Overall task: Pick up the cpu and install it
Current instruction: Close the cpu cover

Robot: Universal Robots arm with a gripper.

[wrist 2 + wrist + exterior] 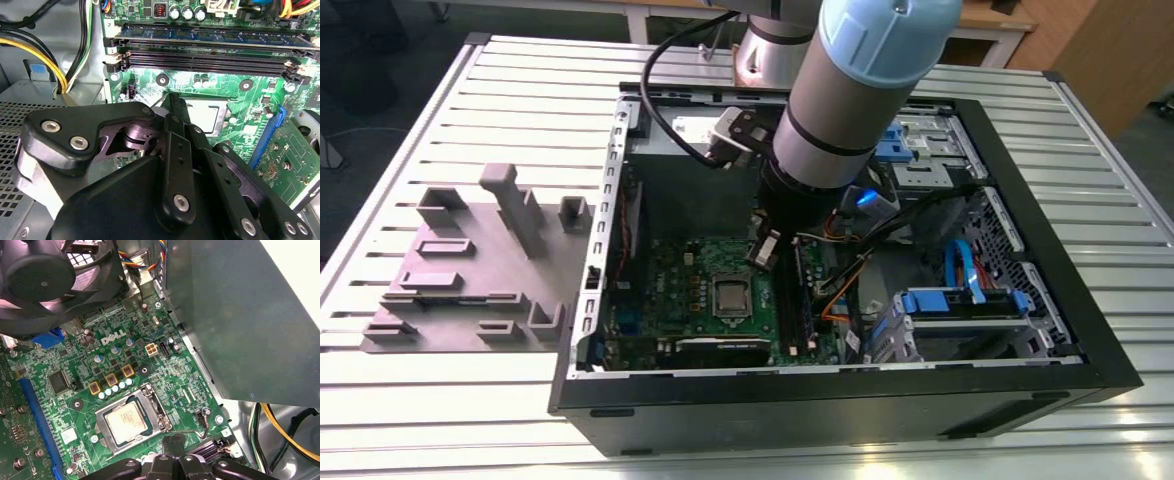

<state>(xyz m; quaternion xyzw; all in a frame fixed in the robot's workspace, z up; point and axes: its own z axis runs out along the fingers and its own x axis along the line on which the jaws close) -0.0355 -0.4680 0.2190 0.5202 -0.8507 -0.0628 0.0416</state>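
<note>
The pincer (pixel 766 250) hangs inside the open computer case (pixel 1067 300), low over the green motherboard (pixel 680 290). In the first wrist view its black fingertips (pixel 172 450) stand pressed close together with nothing between them, just beside the socket frame (pixel 131 421). In the second wrist view the black linkage (pixel 170 165) of the pincer covers most of that socket, and the fingers there also meet narrowly.

The cpu (pixel 127 420) lies flat in the socket, its pale metal top showing inside the open metal frame; a thin wire lever (pixel 192 431) lies near it. In the exterior view the cpu (pixel 730 295) sits at about 7 o'clock from the pincer, near but apart.

Long black memory slots (pixel 210 57) run beside the socket. A black fan (pixel 50 275) stands over one end of the board, next to the grey power-supply box (pixel 240 315). The case rests on a slatted metal tabletop (pixel 454 400), with a grey parts fixture (pixel 467 270) at 9 o'clock.
</note>
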